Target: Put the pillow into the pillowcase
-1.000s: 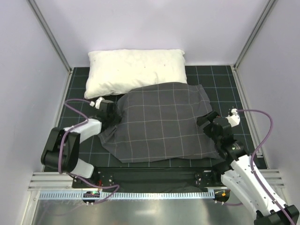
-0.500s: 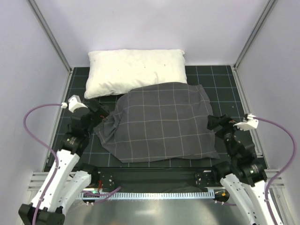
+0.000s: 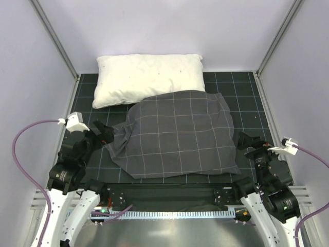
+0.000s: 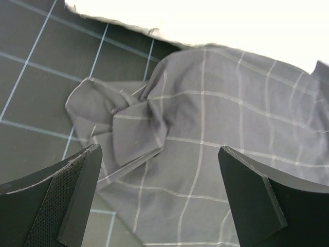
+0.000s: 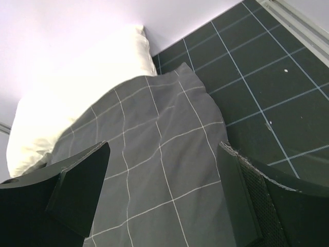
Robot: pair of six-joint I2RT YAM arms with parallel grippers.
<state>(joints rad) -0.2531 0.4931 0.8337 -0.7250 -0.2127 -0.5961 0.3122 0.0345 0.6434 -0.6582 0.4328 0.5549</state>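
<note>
Currently the pillowcase point(image 3: 175, 134) lies at ctr of the dark grid mat point(image 3: 241, 98). It's a grey windowpane-check case, puffed up & rumpled. Its far edge overlaps the near edge of the white pillow point(image 3: 146, 77), which sits at the far side by the back wall point(image 3: 169, 25). The pillow of the task, i.e. the cream one, is visible in every view, & it's outside the case.

The left gripper point(image 3: 104, 135) has its jaws wide apart w/ nothing btwn them. It sits at the case's left edge, pointing right toward the fabric. In the left wrist view the left gripper point(image 4: 159, 206) hangs over a bunched, folded corner point(image 4: 123, 128) of the case, w/ bare mat to the left & the white pillow across the far side. It doesn't touch the cloth.

The right gripper point(image 3: 252, 144) also has its jaws spread & empty. It's just beside the case's right edge, close to the near-right corner, over bare mat. In the right wrist view the right gripper point(image 5: 162, 198) looks across the grey cloth toward the white pillow at far left, w/ mat on the right.

Purple cables point(image 3: 41, 122) loop off both wrists. A metal rail point(image 3: 169, 213) runs along the near edge by the arm bases.
</note>
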